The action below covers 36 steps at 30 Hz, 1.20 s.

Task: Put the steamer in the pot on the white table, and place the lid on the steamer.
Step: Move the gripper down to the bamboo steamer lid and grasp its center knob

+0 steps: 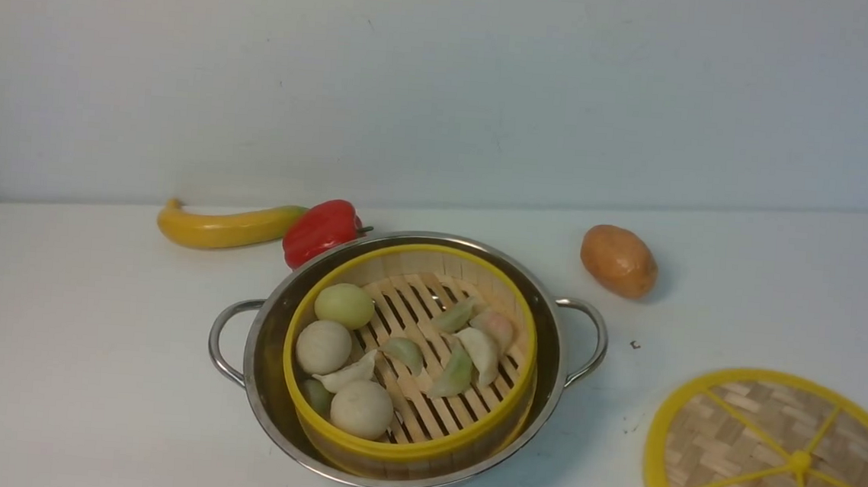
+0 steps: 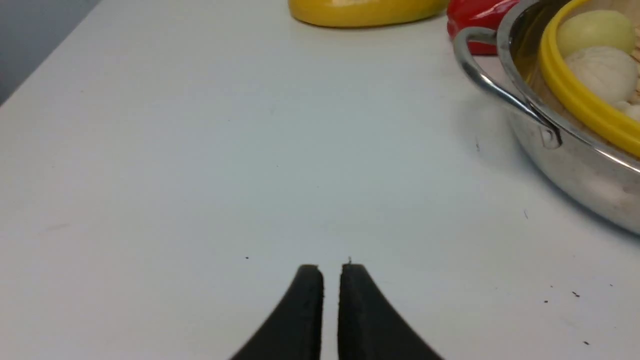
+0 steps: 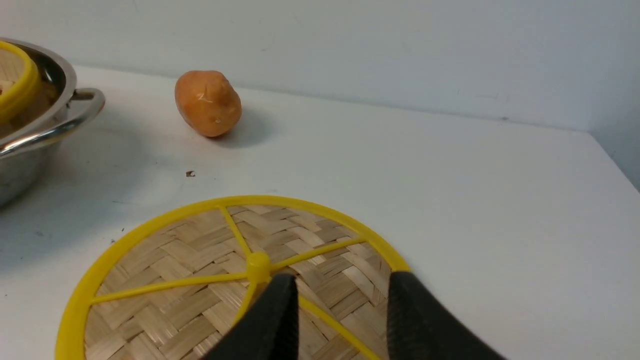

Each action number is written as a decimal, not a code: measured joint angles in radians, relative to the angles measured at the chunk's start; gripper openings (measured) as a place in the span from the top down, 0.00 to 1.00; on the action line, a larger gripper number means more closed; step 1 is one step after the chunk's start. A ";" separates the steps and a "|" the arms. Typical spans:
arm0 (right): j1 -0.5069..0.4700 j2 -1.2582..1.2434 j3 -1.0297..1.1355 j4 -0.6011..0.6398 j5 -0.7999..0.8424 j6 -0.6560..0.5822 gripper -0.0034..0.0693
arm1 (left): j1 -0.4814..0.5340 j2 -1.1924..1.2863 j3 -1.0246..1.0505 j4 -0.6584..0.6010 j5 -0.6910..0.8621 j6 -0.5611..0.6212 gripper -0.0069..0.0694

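Note:
The steamer (image 1: 401, 444), a yellow-rimmed bamboo basket of pale buns and dumplings, sits inside the shiny pot (image 1: 267, 354) in the middle of the white table (image 1: 89, 372). The lid (image 1: 763, 450), a flat woven disc with yellow spokes, lies on the table at the front right. Neither gripper shows in the front view. My left gripper (image 2: 330, 267) is shut with nothing in it, low over bare table and apart from the pot (image 2: 575, 165) and steamer (image 2: 575, 95). In front of the lid (image 3: 190, 255), short of it, hangs my right gripper (image 3: 342, 280), open and holding nothing.
A yellow banana (image 1: 225, 227) and a red pepper (image 1: 322, 229) lie just behind the pot on the left. A brown potato (image 1: 618, 260) rests behind it on the right. A pale wall stands along the table's back edge.

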 joint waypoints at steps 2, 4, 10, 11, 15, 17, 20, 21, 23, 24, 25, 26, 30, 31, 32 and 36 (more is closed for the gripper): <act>0.000 0.000 0.000 0.000 0.000 0.000 0.62 | 0.000 0.000 0.000 -0.071 0.000 0.090 0.85; 0.000 0.000 0.000 0.000 0.000 0.000 0.62 | 0.000 0.000 0.000 -0.117 0.000 0.172 0.85; 0.000 0.000 0.000 0.000 0.000 0.000 0.62 | 0.000 -0.048 0.000 -0.174 0.003 0.283 0.84; 0.000 0.000 0.000 0.000 0.000 0.000 0.62 | 0.000 -0.050 0.000 -0.174 0.004 0.283 0.84; 0.000 0.000 0.000 0.000 0.000 0.000 0.62 | 0.000 -0.069 0.000 -0.174 0.004 0.279 0.84; 0.000 0.000 0.000 0.000 0.000 0.000 0.62 | 0.000 -0.070 0.000 -0.174 0.004 0.279 0.84; 0.000 0.000 0.000 0.000 0.000 0.000 0.62 | 0.000 -0.070 0.000 -0.174 0.004 0.276 0.84; 0.000 0.000 0.000 0.000 0.000 0.000 0.62 | 0.000 -0.070 0.000 -0.174 0.004 0.276 0.84; 0.000 0.000 0.000 0.000 0.000 0.000 0.62 | 0.000 -0.070 0.000 -0.174 0.004 0.276 0.84; 0.000 0.000 0.000 0.000 0.000 0.000 0.62 | 0.000 -0.070 0.000 -0.174 0.004 0.276 0.84; 0.000 0.000 0.000 0.000 0.000 0.000 0.62 | 0.000 -0.070 0.000 -0.174 0.004 0.275 0.84; 0.000 0.000 0.000 0.000 0.000 0.000 0.62 | 0.000 -0.070 0.000 -0.174 0.004 0.275 0.84; 0.000 0.000 0.000 0.000 0.000 0.000 0.62 | 0.000 -0.070 0.000 -0.174 0.004 0.275 0.84; 0.000 0.000 0.000 0.000 0.000 0.000 0.62 | 0.000 -0.070 0.000 -0.174 0.004 0.275 0.84; 0.000 0.000 0.000 0.000 0.000 0.000 0.62 | 0.000 -0.070 0.000 -0.174 0.004 0.275 0.84; 0.000 0.000 0.000 0.000 0.000 0.000 0.62 | 0.000 -0.070 0.000 -0.174 0.004 0.275 0.84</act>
